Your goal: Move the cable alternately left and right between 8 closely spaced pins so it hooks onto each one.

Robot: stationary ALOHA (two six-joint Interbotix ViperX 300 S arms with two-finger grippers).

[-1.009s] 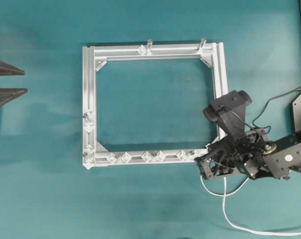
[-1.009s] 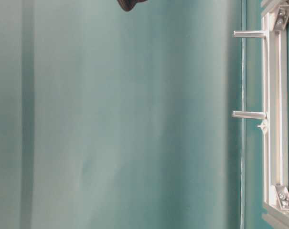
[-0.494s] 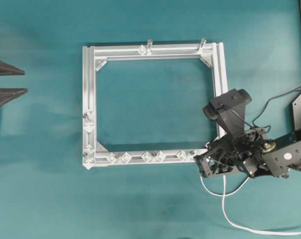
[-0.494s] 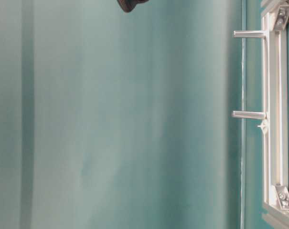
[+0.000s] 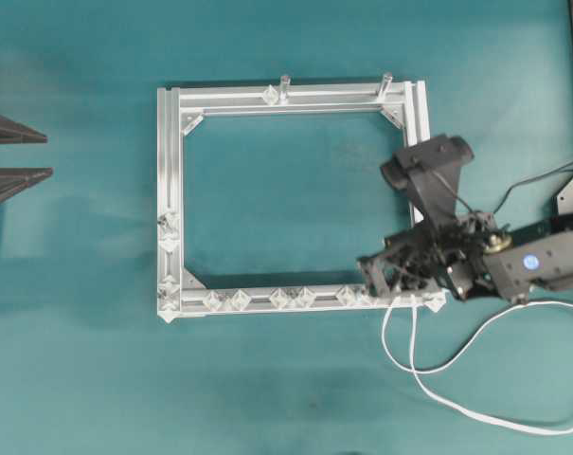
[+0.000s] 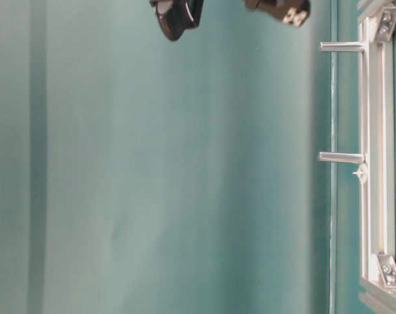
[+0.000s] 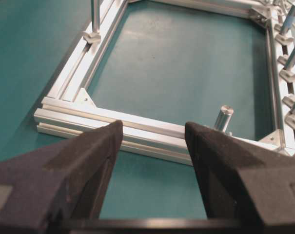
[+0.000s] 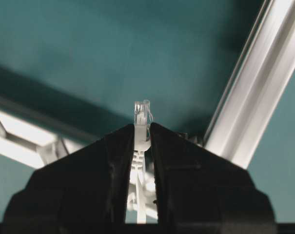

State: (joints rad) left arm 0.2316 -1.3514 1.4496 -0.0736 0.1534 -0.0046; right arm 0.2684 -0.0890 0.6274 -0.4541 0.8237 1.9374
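The cable [image 5: 412,336] is a thin white cord looping on the table below the aluminium frame [image 5: 295,98]. In the right wrist view its small white plug [image 8: 142,113] sticks out between the fingertips of my right gripper [image 8: 142,127], which is shut on it. Seen from overhead, my right gripper [image 5: 365,273] hovers over the frame's near right corner, close to the last pins [image 5: 354,295] on the near rail. More pins [image 5: 169,233] sit on the left rail. My left gripper [image 5: 11,156] stands open and empty well left of the frame, its fingers [image 7: 96,161] facing the left rail.
Two taller metal pegs [image 5: 285,85] [image 5: 386,81] stand on the far rail, also visible from table level [image 6: 342,157]. A pin post [image 7: 223,117] rises just beyond the left gripper's right finger. A dark wire [image 5: 523,185] runs from the right arm.
My right gripper has moved up and to the left, from outside the frame's near right corner to over it, with the plug still held. The cable loop followed. The left arm stayed still.
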